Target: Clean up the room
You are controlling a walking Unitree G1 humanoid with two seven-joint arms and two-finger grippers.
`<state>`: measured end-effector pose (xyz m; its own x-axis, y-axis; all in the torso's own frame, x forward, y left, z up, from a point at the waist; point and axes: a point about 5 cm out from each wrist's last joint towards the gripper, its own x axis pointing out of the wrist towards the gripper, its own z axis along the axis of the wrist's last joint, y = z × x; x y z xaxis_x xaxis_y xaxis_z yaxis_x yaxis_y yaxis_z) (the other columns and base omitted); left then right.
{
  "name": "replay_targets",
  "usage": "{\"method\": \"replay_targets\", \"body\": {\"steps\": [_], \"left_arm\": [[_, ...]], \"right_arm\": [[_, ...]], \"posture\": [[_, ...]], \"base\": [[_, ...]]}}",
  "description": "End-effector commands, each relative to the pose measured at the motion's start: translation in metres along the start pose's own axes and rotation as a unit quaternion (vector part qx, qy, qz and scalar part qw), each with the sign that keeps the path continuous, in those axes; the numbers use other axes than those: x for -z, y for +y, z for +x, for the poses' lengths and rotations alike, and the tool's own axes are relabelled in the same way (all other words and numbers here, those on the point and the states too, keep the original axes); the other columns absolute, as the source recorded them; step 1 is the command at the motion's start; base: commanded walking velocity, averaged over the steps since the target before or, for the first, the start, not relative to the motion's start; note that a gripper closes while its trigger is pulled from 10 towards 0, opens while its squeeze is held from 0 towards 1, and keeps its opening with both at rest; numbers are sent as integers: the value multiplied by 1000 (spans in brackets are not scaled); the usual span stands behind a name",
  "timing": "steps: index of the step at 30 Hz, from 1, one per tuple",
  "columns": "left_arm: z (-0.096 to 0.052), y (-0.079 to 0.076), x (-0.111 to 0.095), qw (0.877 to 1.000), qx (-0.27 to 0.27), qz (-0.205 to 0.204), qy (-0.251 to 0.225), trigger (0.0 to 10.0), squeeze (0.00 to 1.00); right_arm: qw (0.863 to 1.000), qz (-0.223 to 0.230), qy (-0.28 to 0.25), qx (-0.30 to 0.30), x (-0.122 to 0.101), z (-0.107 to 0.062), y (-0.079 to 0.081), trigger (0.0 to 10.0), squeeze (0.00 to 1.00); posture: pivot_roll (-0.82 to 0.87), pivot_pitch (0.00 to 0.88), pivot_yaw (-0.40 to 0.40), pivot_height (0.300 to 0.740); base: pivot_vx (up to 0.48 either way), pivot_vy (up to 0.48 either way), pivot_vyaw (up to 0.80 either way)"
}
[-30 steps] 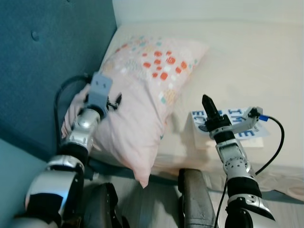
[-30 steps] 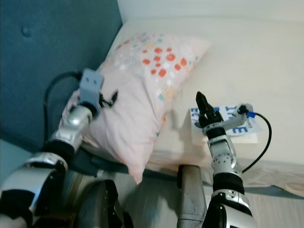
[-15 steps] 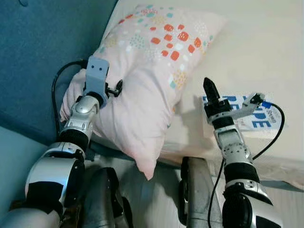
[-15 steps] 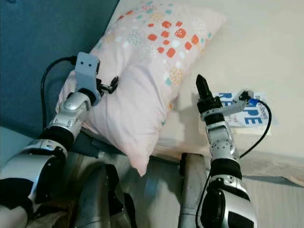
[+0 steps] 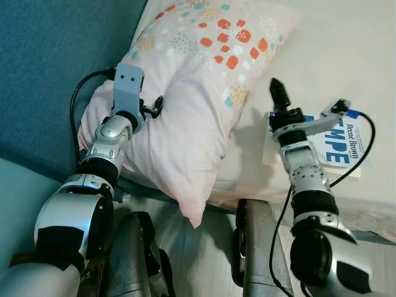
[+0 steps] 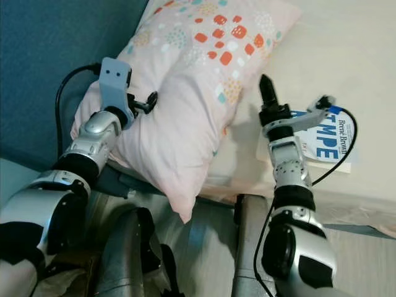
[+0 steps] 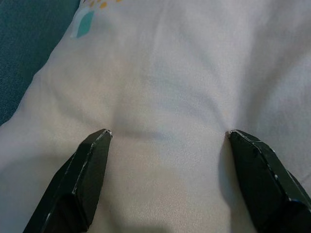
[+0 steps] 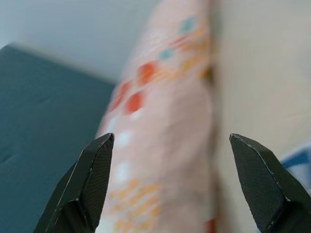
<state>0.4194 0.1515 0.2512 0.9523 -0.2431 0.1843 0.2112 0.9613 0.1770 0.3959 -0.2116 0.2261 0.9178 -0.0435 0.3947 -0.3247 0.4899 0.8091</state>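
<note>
A pink pillow [image 5: 192, 80] with orange, teal and white patches lies at the head of the bed, against the headboard. My left gripper [image 5: 153, 107] is open, and both fingertips [image 7: 99, 138] press into the plain pink cloth of the pillow's left side [image 7: 170, 87]. My right gripper [image 5: 278, 93] is open too and hangs in the air just right of the pillow [image 8: 146, 116], holding nothing. A blue-and-white book [image 5: 337, 142] lies flat on the sheet under and right of that arm.
The cream bed sheet [image 5: 346, 55] stretches to the right and back. A teal padded headboard [image 5: 49, 62] stands on the left. My own legs [image 5: 253, 247] stand against the bed's front edge. A black cable [image 5: 365, 154] loops beside the right wrist over the book.
The camera has come closer and tipped down, so the whole scene has shifted. My right gripper has reached forward toward the pillow's right edge. The left gripper stays pressed on the pillow.
</note>
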Motion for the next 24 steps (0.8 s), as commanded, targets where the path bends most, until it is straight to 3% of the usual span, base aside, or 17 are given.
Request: {"method": "replay_targets", "body": {"steps": [1,9,15,21,24], "left_arm": [[-6,-5,22,999,16,-1,46,10000,0],[-12,-6,28,999,30,-2,29,10000,0],[-24,1,41,1000,13,-19,20,10000,0],[-35,6,50,1000,-1,-27,16,10000,0],[-46,7,59,998,-20,-50,18,10000,0]], "right_arm": [[999,-2,-19,38,-7,-2,-9,10000,0],[997,-11,-16,80,-16,3,-17,10000,0],[995,-33,59,77,2,6,-16,10000,0],[994,-31,91,55,11,9,-9,10000,0],[993,-27,116,11,19,12,0,10000,0]], "posture": [[-97,601,28,547],[-70,598,20,547],[-39,599,17,547],[-29,598,10,547],[-14,596,9,547]], "base": [[0,0,0],[0,0,0],[0,0,0],[0,0,0],[0,0,0]]}}
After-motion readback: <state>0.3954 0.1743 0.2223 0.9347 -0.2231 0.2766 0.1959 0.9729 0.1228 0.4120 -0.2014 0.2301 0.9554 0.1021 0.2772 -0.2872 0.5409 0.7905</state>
